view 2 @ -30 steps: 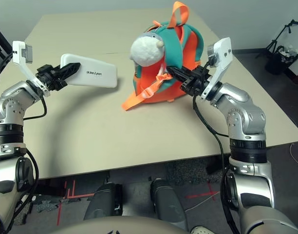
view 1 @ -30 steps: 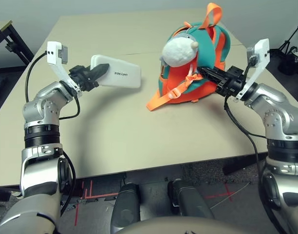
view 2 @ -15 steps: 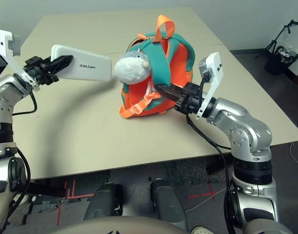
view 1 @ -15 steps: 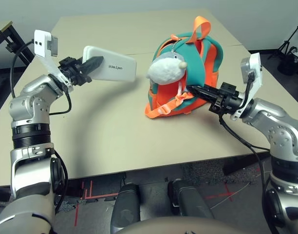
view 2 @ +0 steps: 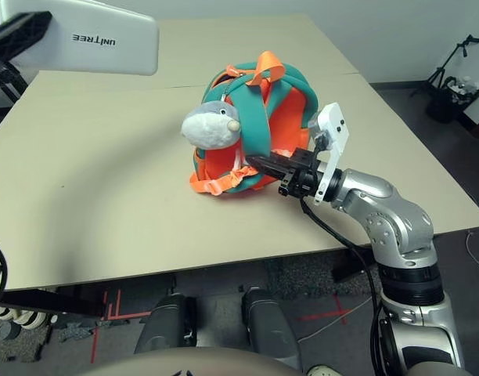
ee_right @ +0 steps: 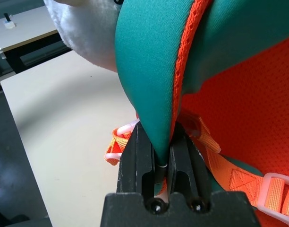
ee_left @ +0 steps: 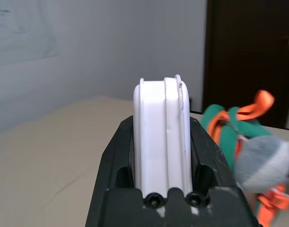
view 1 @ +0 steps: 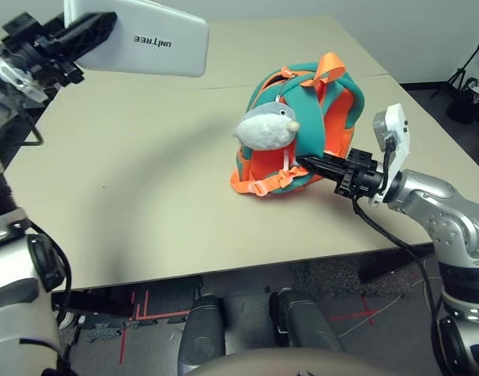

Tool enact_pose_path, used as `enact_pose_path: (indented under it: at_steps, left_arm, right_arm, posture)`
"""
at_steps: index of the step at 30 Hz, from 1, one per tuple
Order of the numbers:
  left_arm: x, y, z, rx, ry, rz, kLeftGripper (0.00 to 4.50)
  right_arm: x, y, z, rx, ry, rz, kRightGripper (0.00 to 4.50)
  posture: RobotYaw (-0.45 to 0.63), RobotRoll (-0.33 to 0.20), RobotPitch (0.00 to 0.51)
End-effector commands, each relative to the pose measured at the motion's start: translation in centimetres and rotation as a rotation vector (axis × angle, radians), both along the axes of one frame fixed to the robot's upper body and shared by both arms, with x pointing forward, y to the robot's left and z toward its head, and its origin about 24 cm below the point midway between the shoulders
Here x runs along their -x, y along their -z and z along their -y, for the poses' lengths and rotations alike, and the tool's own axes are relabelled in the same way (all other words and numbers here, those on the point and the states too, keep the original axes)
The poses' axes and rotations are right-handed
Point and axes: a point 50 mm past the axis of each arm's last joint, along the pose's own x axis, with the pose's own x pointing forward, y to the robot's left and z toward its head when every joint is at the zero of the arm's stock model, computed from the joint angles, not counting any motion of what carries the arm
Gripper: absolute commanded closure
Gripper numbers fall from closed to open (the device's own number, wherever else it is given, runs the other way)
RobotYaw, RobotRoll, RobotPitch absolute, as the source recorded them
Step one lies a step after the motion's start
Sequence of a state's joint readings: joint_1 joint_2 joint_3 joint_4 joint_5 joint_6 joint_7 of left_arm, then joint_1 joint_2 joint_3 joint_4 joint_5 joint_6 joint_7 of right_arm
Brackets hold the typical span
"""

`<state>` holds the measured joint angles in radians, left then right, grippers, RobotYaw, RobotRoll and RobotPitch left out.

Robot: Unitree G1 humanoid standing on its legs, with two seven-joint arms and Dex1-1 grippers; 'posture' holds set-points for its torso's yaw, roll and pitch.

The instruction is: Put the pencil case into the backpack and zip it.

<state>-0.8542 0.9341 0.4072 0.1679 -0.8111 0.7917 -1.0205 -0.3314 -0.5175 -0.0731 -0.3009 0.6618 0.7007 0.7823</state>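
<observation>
From the head cameras I see my left gripper [view 1: 83, 31] holding the pencil case [view 1: 138, 35] by one short end, well above the table [view 1: 130, 196] and off to the left of the backpack [view 1: 302, 133]. My left wrist camera adds the grip itself: both black fingers [ee_left: 116, 161] clamp the case's flat faces, and I look along its narrow edge, where a seam runs between two white halves. The case is flat and white with rounded corners and small dark lettering.

The backpack stands on the table, teal and orange, with a grey-and-white plush animal [view 1: 264, 127] on its front. My right gripper [view 2: 263, 164] reaches into its side; the right wrist camera shows its fingers [ee_right: 140, 161] pinched shut on a teal flap with orange trim.
</observation>
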Motion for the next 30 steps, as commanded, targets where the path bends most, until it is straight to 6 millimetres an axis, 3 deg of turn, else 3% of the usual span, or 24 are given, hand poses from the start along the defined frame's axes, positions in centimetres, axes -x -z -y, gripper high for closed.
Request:
enact_pose_path:
  at_steps: [1,19,30]
  left_arm:
    - [0.9,-1.2,0.6,0.000,0.085,0.026,3.23]
    - [-3.4,3.8,5.0,-0.120,0.260,-0.133,3.23]
    - [-4.0,3.2,4.3,-0.115,0.228,-0.095,3.23]
  right_arm:
    - [-0.1,0.5,-0.3,0.013,-0.027,-0.014,4.47]
    - [-0.2,-0.1,-0.9,0.003,-0.044,0.007,4.47]
    - [0.3,-0.6,-1.4,0.001,-0.073,0.013,4.47]
  posture:
    - [-0.05,0.000,0.053]
    - [-0.09,0.000,0.060]
    - [-0.09,0.000,0.084]
